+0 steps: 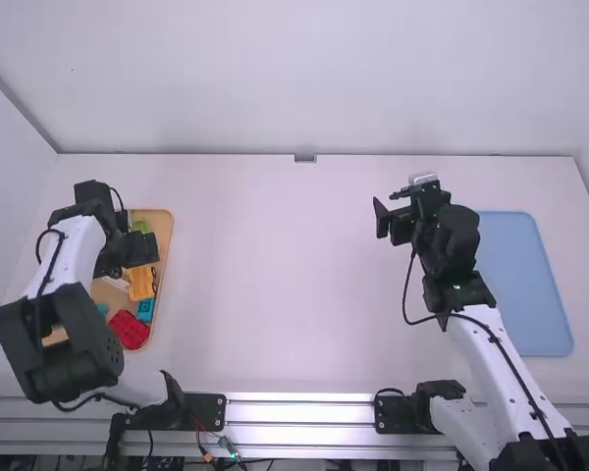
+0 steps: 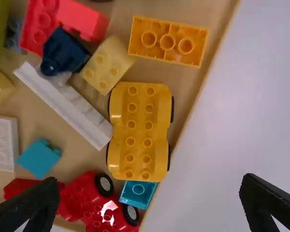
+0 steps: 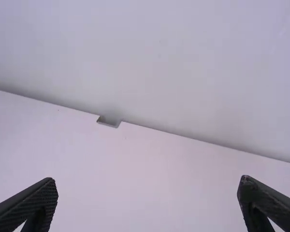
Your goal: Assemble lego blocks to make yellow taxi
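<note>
L gripper [image 1: 134,252] over the tan tray [image 1: 164,228], fingers wide apart; yellow car base [image 2: 140,130] lies studs up in tray, near its edge, w/ teal brick [image 2: 137,192] at one end & orange-yellow brick [image 2: 167,41] near the other; R gripper [image 1: 387,208] above table [image 1: 275,285], fingers also wide apart.

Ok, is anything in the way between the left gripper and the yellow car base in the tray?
Nothing visible between the left gripper and the yellow base. Close around it, though, a white bar lies against one side and a teal block at one end; they might crowd the fingers.
</note>
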Motion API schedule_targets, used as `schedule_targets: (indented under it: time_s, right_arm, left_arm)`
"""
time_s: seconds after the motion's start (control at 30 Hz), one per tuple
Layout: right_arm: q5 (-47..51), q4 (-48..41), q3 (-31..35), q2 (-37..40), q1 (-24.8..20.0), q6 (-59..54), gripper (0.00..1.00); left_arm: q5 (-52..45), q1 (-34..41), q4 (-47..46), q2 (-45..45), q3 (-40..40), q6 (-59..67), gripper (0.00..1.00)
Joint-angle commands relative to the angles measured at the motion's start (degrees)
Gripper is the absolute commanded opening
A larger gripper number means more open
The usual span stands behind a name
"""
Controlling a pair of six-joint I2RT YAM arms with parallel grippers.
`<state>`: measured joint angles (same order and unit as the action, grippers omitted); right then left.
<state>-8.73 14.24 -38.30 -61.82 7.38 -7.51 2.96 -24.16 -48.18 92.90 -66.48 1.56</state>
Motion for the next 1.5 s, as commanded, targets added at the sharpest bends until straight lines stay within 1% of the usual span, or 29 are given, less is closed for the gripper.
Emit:
schedule_targets:
  time_s: [0.0,0.17,0.2,0.33,0.6,0.73,0.83,0.9,0.93,1.07,1.27,1.47]
  right_arm:
    - [-0.2,0.3,-2.6,-0.2,0.3,0.0,0.99]
    - [-0.3,0.3,-2.6,-0.2,0.6,0.3,0.99]
    - [-0.4,0.3,-2.6,-0.2,0.6,0.2,0.99]
    - [-0.5,0.3,-2.6,-0.2,0.6,0.2,0.99]
    - [-0.4,0.4,-2.6,-0.2,0.6,0.2,0.99]
    - [-0.5,0.4,-2.6,-0.2,0.6,0.2,0.99]
    - [-0.5,0.4,-2.6,-0.2,0.6,0.2,0.99]
    - [-1.0,0.6,-2.6,-0.2,0.6,0.2,0.99]
    - [-1.9,0.7,-2.6,-0.2,0.6,0.3,0.98]
    - [-3.5,1.2,-2.6,-0.2,0.5,0.3,0.99]
    - [-3.5,1.4,-2.6,-0.2,0.6,0.2,0.99]
    - [-3.5,1.7,-2.6,-0.2,0.6,0.3,0.99]
  left_arm:
    - [-0.6,-0.2,0.0,2.7,-1.1,0.8,0.98]
    - [-0.6,-0.2,1.1,5.3,-1.0,0.8,0.96]
    - [-0.6,-0.3,1.2,5.5,-0.9,0.8,0.94]
    - [-0.6,-0.2,3.3,5.6,-0.1,0.2,0.92]
    - [-0.6,-0.5,8.0,5.6,3.8,0.2,0.95]
    - [-1.0,-2.6,8.3,5.6,4.1,0.2,0.95]
    - [-4.5,-4.4,8.8,5.7,4.2,2.1,0.95]
    - [-7.1,-5.8,9.5,6.1,4.2,3.0,0.92]
    - [-7.0,-6.2,9.7,6.3,4.3,3.0,0.90]
    - [-6.6,-5.6,10.1,6.8,4.4,3.0,0.90]
    - [-6.5,-5.2,10.6,7.5,4.7,3.0,0.90]
    - [-4.9,-5.1,13.5,7.6,6.2,3.0,0.89]
